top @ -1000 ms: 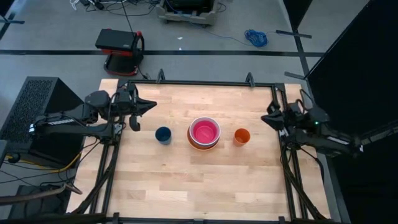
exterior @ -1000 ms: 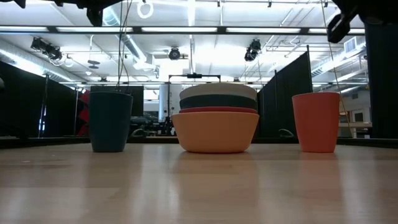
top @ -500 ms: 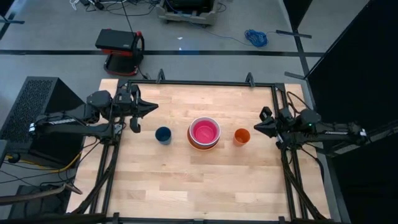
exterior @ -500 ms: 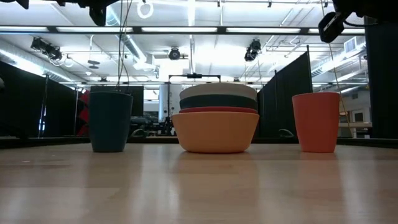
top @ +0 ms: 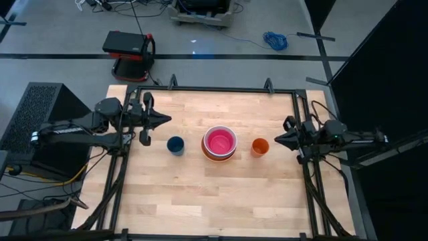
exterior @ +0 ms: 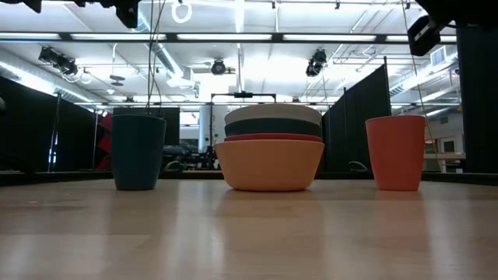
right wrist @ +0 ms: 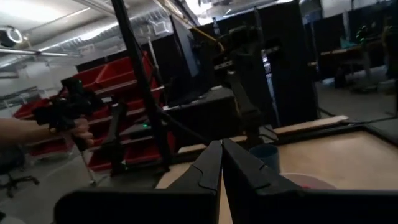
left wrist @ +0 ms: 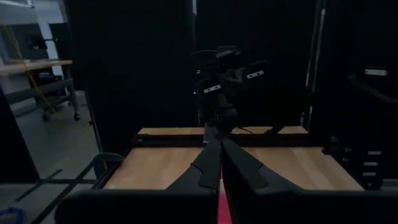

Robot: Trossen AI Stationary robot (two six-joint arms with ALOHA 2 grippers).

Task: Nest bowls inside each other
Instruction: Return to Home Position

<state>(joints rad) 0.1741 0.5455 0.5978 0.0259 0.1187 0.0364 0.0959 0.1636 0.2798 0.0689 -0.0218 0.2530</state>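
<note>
Well, your bowls (top: 220,142) sit nested at the middle of the counter (top: 200,194), pink innermost and orange outermost. The left pincer (top: 166,118) and right pincer (top: 277,138) are pressed together, each at its own edge.

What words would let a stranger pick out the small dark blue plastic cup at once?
On the light wooden table, find the nested stack of round plastic bowls, pink on top, at its middle. The small dark blue plastic cup stands apart on the left arm's side; its neighbour opposite is an orange cup.
</note>
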